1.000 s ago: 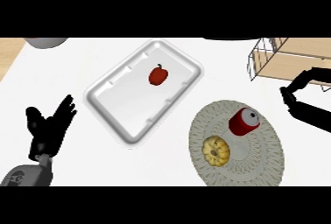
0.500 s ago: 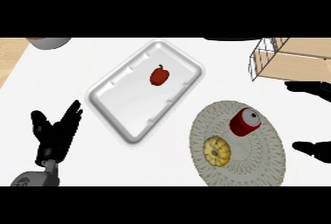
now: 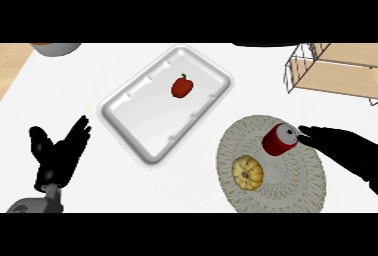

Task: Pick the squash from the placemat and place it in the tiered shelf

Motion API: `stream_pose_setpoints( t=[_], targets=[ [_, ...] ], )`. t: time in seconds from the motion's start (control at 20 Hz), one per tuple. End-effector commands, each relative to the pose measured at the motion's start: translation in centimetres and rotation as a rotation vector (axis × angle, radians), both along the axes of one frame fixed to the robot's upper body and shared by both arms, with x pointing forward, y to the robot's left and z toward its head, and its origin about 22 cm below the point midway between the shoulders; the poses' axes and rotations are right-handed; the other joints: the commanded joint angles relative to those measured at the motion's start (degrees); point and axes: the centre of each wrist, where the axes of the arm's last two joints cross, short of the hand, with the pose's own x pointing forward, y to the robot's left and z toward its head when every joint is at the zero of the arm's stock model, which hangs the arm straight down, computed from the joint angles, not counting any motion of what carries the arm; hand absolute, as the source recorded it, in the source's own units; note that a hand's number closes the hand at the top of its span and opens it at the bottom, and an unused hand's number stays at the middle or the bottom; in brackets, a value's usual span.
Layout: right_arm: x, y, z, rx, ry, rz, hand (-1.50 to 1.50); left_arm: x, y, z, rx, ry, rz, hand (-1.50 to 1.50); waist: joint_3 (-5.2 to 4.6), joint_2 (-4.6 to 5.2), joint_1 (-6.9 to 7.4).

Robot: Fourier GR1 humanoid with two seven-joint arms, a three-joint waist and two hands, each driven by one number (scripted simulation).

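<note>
A small yellow ribbed squash (image 3: 248,172) lies on the round woven grey placemat (image 3: 295,192) at the lower right. A red can (image 3: 278,139) lies on the same mat just above it. My right hand (image 3: 347,150) comes in from the right edge, fingers straight, with its fingertips beside the can's silver end and up-right of the squash. My left hand (image 3: 57,153) rests open at the lower left, fingers up. The tiered shelf (image 3: 336,71), wire frame with wooden boards, stands at the upper right.
A white tray (image 3: 144,120) lies tilted in the middle with a red bell pepper (image 3: 182,86) in it. A grey bowl (image 3: 57,48) shows at the top left edge. A wooden counter strip (image 3: 11,62) runs along the left.
My right hand has come down from near the shelf and reached left over the placemat to the can. The view has shifted slightly; the left hand stays open at the lower left.
</note>
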Motion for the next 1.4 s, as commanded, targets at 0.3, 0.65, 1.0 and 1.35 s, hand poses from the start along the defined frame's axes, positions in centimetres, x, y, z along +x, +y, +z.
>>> stream_pose_setpoints(
  t=[0.3,0.65,1.0,1.35],
  targets=[
    [-2.8,7.2,-0.9,-0.142,-0.076,-0.204,-1.5,1.7,-1.1,-0.3,-0.012,0.041,-0.022,0.0,-0.27,0.63,1.38],
    [-1.1,12.5,-5.0,-0.295,-0.052,-0.286,-1.5,-0.4,-0.5,-1.2,0.001,0.059,-0.023,0.0,-0.19,0.51,1.62],
    [-1.5,15.4,-7.0,-0.394,-0.017,-0.295,-1.5,1.2,-0.1,0.1,-0.021,0.046,-0.014,0.0,-0.16,0.44,0.62],
    [-0.7,14.9,-8.7,-0.438,-0.066,-0.385,-1.5,-1.1,-0.7,-0.8,-0.012,0.062,-0.008,0.0,-0.12,0.38,0.7]
  ],
)
